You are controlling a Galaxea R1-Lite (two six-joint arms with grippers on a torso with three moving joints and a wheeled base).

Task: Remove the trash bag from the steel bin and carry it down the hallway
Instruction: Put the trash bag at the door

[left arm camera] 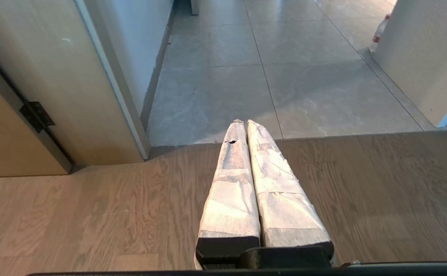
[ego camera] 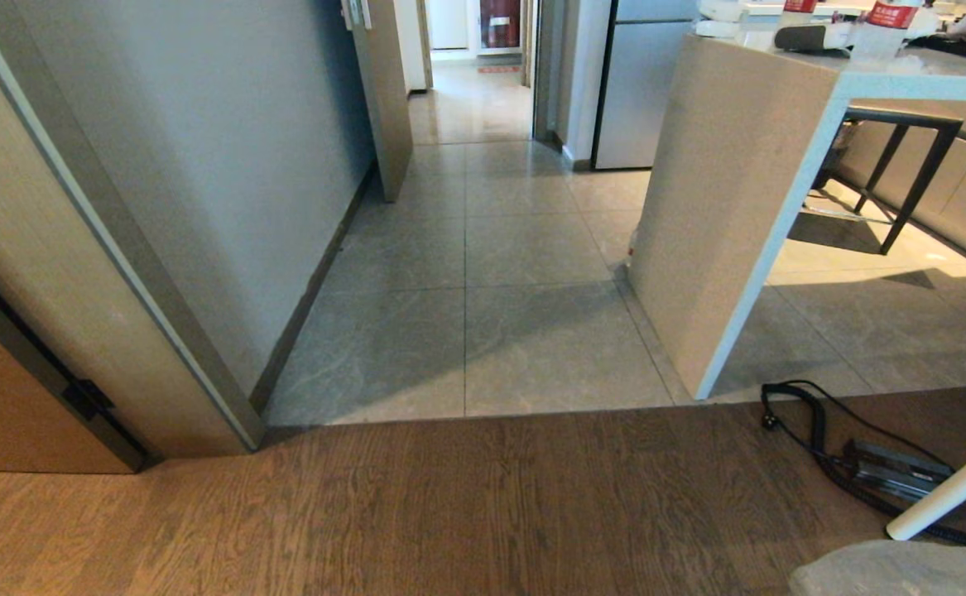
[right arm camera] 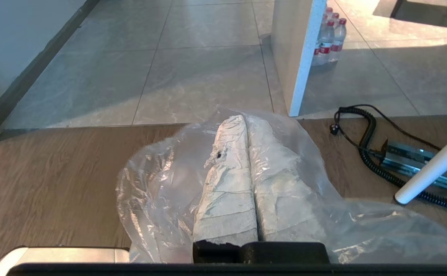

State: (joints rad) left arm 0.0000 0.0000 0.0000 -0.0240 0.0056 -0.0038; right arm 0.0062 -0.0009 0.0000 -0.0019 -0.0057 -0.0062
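- The near floor is brown wood-grain boards [ego camera: 416, 505]; beyond a straight seam lie large grey-beige stone tiles, and the hallway [ego camera: 470, 108] runs away between a pale wall [ego camera: 226, 165] on the left and a beige counter end panel [ego camera: 723, 190] on the right.
- At the near left stands a wooden door frame [ego camera: 52, 273] with a dark hinge.
- At the far right a steel-grey refrigerator [ego camera: 640, 83] stands behind the counter; bottles and clutter on the countertop are cut off by the picture's edge.
- On the near right a coiled black cable [right arm camera: 365, 153] and a power brick [right arm camera: 415, 161] lie on the wood beside a slanting white leg [right arm camera: 434, 168].
- The right gripper [right arm camera: 242, 122] has its taped fingers pressed together, with the trash bag [right arm camera: 162, 184] draped over them, clamped low at the near right; its contents are hard to make out.
- The left gripper [left arm camera: 243, 123] has its fingers together, holding nothing, above the wood floor.
- Water bottles [right arm camera: 328, 40] stand behind the counter panel, partly hidden.
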